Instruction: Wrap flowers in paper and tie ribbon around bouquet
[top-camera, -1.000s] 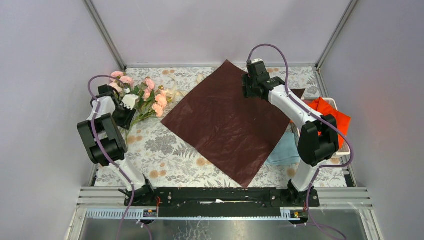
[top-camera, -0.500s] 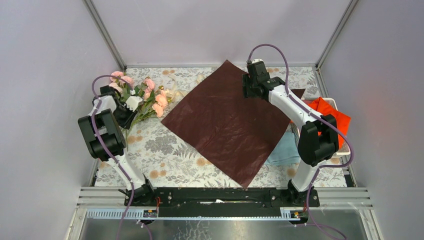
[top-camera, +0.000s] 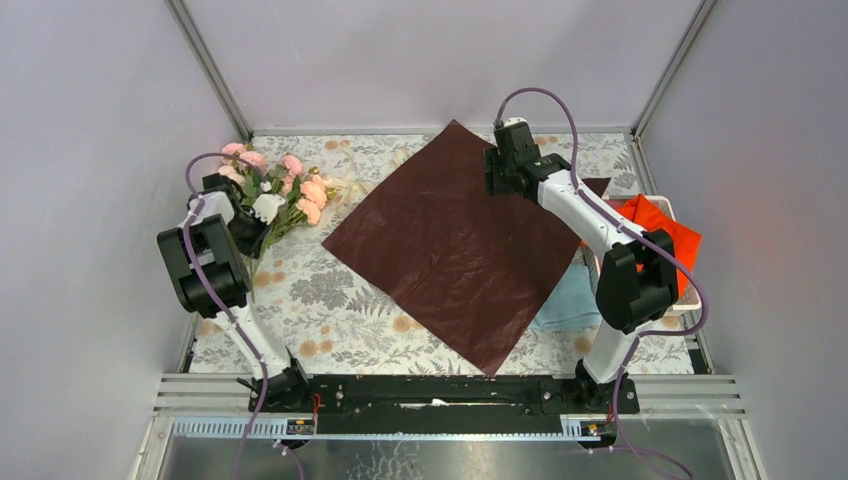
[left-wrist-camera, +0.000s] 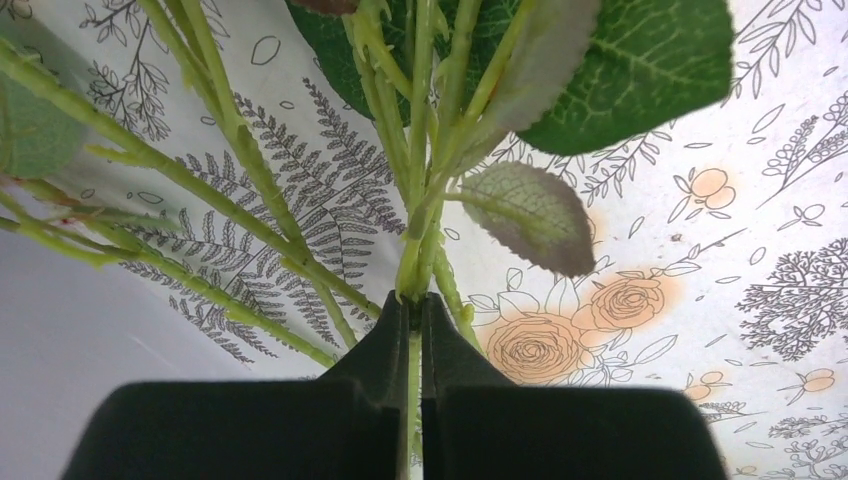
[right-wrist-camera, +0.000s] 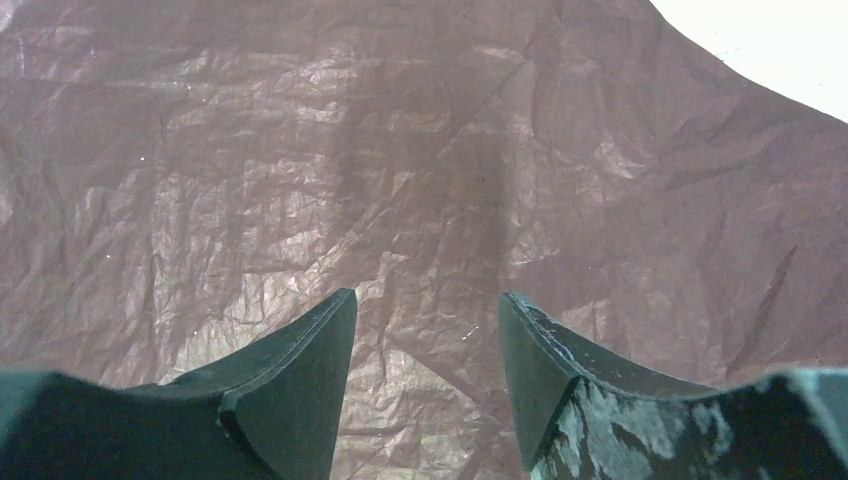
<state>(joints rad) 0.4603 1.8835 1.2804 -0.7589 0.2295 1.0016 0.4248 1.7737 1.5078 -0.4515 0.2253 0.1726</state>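
Observation:
The flowers (top-camera: 292, 190), pale pink and peach blooms on green stems, lie at the table's far left. My left gripper (top-camera: 262, 208) is shut on one thin green stem (left-wrist-camera: 414, 270) just below the leaves, with the other stems (left-wrist-camera: 250, 230) loose beside it. The dark crimson paper (top-camera: 455, 245) lies flat and crinkled in the middle. My right gripper (top-camera: 502, 176) hovers open over its far part, with only paper (right-wrist-camera: 420, 180) between its fingers (right-wrist-camera: 300, 370). A cream bit of ribbon (top-camera: 343, 185) shows between blooms and paper. No rolled bouquet is in view.
A white bin (top-camera: 676, 210) at the right edge holds an orange-red cloth (top-camera: 655, 228). A light blue folded cloth (top-camera: 568, 300) lies partly under the paper's right side. The printed tablecloth (top-camera: 330, 300) covers the table, and grey walls close in on three sides.
My left gripper has closed on a flower stem, and the blooms have drawn slightly left toward it. The right arm and the paper have not moved.

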